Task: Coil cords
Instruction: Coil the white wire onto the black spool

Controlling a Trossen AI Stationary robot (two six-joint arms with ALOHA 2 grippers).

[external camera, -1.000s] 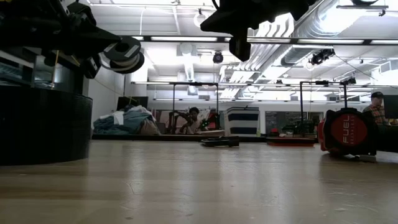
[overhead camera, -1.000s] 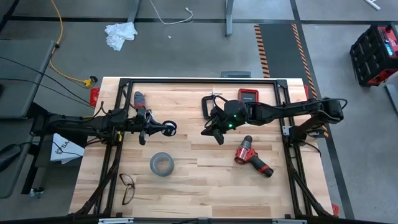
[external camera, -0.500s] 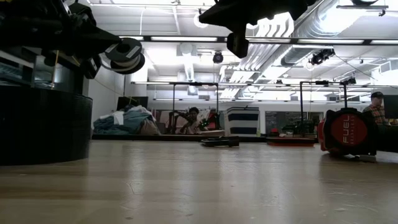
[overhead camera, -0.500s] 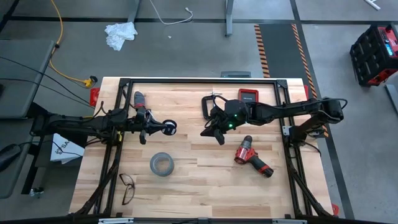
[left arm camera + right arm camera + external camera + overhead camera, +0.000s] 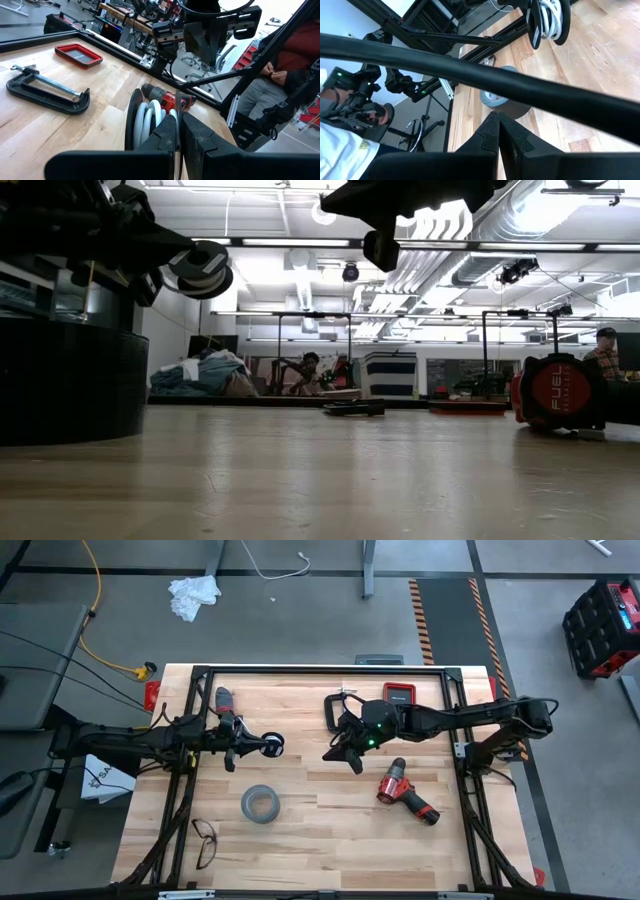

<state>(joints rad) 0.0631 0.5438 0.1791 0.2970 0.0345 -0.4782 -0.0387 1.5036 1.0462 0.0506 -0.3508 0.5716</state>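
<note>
Right now we are holding the coiled cord [image 5: 150, 120], white loops wound on its black round disc, in our left gripper [image 5: 262, 747], whose fingers [image 5: 167, 137] are pressed together on the disc's edge. We are keeping it lifted clear of the bench [image 5: 330, 840], over the left half, as the low view shows the disc [image 5: 200, 268] hanging in the air. Just in front of it on the bench, nearer the front edge, the grey tape roll [image 5: 259, 803] is lying flat, with a pair of glasses [image 5: 204, 840] further toward the front left corner. Across the middle we are hovering our right gripper [image 5: 341, 751] above the wood with its fingers [image 5: 490, 132] closed on nothing. In front of it a red drill [image 5: 405, 792] is resting to the right, and a black C-clamp [image 5: 331, 710] and a red tray [image 5: 398, 693] are sitting by the far edge.
</note>
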